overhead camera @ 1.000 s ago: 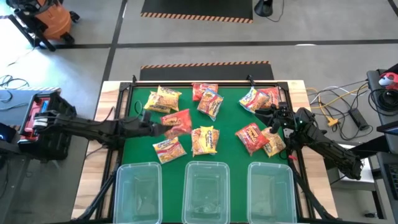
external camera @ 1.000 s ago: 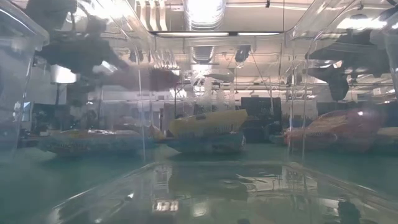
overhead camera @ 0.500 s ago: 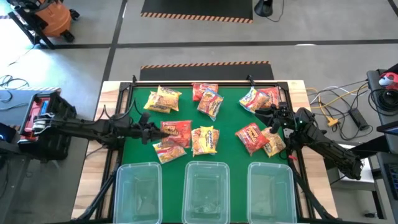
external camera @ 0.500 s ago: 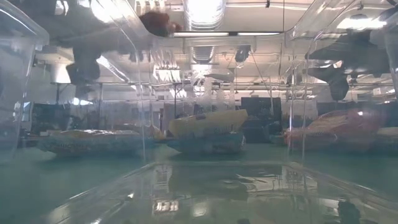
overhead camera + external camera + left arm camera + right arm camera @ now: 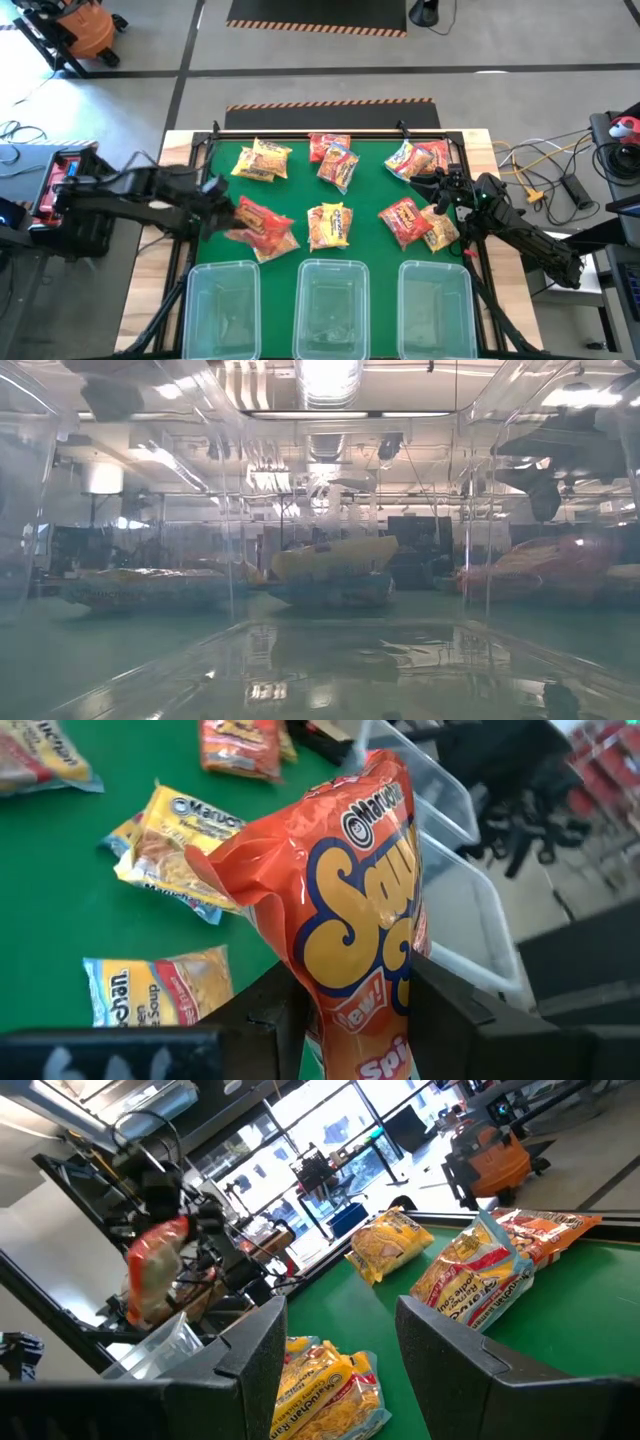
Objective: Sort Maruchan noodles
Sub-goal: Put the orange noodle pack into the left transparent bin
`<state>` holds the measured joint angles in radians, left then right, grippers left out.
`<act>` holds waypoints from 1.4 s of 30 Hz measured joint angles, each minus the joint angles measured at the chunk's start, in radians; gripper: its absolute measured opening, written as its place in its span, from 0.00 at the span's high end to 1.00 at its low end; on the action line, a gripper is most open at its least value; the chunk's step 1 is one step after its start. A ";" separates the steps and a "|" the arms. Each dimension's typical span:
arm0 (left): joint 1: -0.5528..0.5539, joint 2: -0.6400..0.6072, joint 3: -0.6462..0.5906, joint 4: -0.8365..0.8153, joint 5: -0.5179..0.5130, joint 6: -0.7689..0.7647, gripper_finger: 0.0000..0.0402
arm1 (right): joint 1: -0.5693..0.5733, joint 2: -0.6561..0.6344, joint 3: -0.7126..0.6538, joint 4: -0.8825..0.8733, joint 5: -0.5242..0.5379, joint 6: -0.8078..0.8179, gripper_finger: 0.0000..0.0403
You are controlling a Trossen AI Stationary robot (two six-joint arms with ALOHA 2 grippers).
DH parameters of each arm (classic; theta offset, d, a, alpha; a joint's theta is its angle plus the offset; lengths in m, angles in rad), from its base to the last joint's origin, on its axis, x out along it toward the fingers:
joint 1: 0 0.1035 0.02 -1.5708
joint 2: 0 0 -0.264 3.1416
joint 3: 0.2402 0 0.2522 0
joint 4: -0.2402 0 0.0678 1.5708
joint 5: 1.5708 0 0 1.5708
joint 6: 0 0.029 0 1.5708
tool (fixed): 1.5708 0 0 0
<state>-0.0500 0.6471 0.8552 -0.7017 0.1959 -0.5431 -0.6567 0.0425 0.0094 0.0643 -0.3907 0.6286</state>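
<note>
Here we read "Maruchan" on the red packet (image 5: 355, 910). The left pincer (image 5: 355, 1005) is clamped on its lower end. The right pincer (image 5: 335, 1340) waits apart over the surface (image 5: 370, 195).

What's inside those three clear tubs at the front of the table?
Nothing visible: all three tubs look empty through their clear walls. The left end effector holds a red packet just behind the left tub, not in it.

Two dark, jointed robot arms: left arm (image 5: 120, 195) and right arm (image 5: 530, 235), each ending in two flat matte-black fingers (image 5: 250, 1355).
</note>
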 joint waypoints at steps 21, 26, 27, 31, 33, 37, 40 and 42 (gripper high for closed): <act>-0.182 -0.013 0.085 -0.347 0.095 -0.100 0.69 | 0.000 0.000 0.000 0.000 0.000 0.000 0.56; -0.203 -0.009 0.085 -0.357 0.119 -0.133 0.69 | 0.000 0.000 0.000 0.000 0.000 0.000 0.56; -0.205 -0.009 0.085 -0.368 0.134 -0.142 0.69 | 0.000 0.000 0.000 0.000 0.000 0.000 0.56; -0.215 -0.009 0.085 -0.385 0.188 -0.175 0.69 | 0.000 0.000 0.000 0.000 0.000 0.000 0.56; -0.220 -0.007 0.085 -0.402 0.189 -0.182 0.69 | 0.000 0.000 0.000 0.000 0.000 0.000 0.56; -0.230 0.017 0.085 -0.425 0.189 -0.182 0.69 | 0.000 0.000 0.000 0.000 0.000 0.000 0.56; -0.242 0.038 0.087 -0.433 0.188 -0.173 0.69 | 0.000 0.000 0.000 0.000 0.000 0.000 0.56; -0.251 0.060 0.106 -0.464 0.183 -0.162 0.69 | 0.000 0.000 0.000 0.000 0.000 0.000 0.56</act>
<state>-0.3008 0.7069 0.9616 -1.1660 0.3793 -0.7048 -0.6567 0.0425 0.0096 0.0643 -0.3906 0.6285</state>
